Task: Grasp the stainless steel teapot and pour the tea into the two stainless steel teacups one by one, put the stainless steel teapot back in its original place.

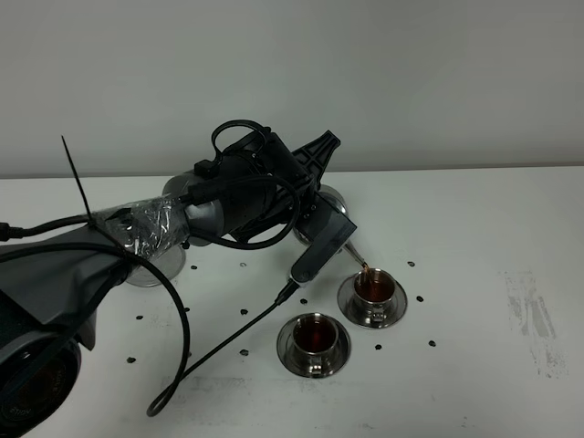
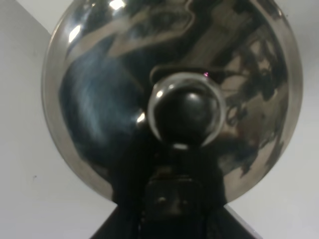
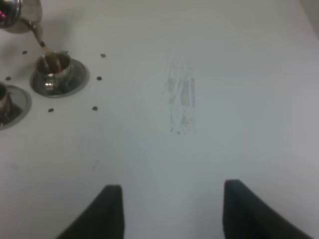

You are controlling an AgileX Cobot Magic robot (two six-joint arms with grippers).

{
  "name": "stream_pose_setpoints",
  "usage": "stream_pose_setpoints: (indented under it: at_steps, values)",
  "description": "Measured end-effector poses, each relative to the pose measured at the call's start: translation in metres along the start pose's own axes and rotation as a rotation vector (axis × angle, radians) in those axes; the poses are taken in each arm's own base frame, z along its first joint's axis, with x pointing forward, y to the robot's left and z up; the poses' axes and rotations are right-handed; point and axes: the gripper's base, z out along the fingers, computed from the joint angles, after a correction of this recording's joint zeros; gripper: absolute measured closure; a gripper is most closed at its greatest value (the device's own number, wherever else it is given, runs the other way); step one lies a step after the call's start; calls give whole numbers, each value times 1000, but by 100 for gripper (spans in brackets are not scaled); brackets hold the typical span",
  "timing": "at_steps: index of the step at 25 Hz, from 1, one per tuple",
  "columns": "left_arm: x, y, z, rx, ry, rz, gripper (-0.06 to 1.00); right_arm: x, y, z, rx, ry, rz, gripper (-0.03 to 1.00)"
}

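Observation:
In the exterior high view my left gripper [image 1: 315, 182] is shut on the stainless steel teapot [image 1: 334, 197] and holds it tilted. Its thin spout [image 1: 356, 255] pours brown tea into the farther teacup [image 1: 372, 288]. The nearer teacup [image 1: 315, 336] on its saucer holds dark tea. The left wrist view is filled by the teapot's lid and knob [image 2: 184, 109], with the gripper [image 2: 172, 199] dark below it. In the right wrist view my right gripper [image 3: 172, 209] is open over bare table, well to the right of the cup being filled [image 3: 55, 69]. The round coaster [image 1: 151, 274] lies partly hidden under the left arm.
A black cable [image 1: 228, 351] trails from the left arm across the white table [image 1: 474, 228] in front of the cups. Small dark dots mark the table around the saucers. A scuffed patch [image 1: 534, 315] lies at the right. The second saucer [image 3: 10, 102] shows at the right wrist view's edge.

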Motion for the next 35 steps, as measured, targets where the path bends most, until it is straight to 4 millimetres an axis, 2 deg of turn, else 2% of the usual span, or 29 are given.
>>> stream_pose_setpoints:
  at_steps: [35]
  values:
    - [1,3,0,-40,9,32,72,0,0,0,0,0,0,52]
